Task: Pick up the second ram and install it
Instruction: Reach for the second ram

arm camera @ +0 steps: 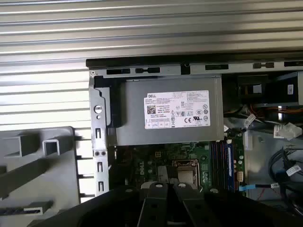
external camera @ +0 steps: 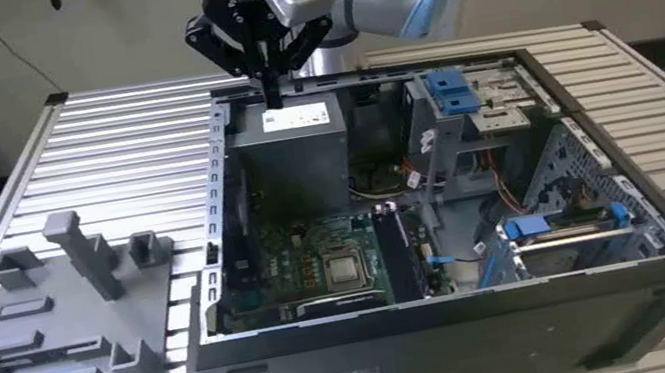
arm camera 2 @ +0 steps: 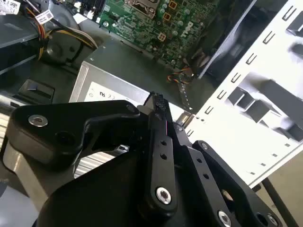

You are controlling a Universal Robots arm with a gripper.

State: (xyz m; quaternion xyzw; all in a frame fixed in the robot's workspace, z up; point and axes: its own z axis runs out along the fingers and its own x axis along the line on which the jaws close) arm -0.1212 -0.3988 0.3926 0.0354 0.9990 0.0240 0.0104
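Observation:
My gripper (external camera: 272,93) hangs over the open computer case (external camera: 465,327), just above the grey power supply (external camera: 293,147) at the case's back. Its two black fingers (arm camera 2: 158,106) are pressed together with nothing between them. A long dark stick that I take for the ram (external camera: 395,252) stands on edge in the motherboard slots, on the exterior view's right of the CPU socket (external camera: 343,268). I cannot tell whether it is the second ram. The same slots (arm camera: 220,158) lie beside the socket in the first wrist view, well away from my gripper (arm camera: 164,189).
A grey fixture tray (external camera: 60,333) with upright posts lies on the slatted table (external camera: 133,129), on the exterior view's left of the case. Blue drive latches (external camera: 452,90), cables and a drive cage (external camera: 570,228) crowd the case's other half.

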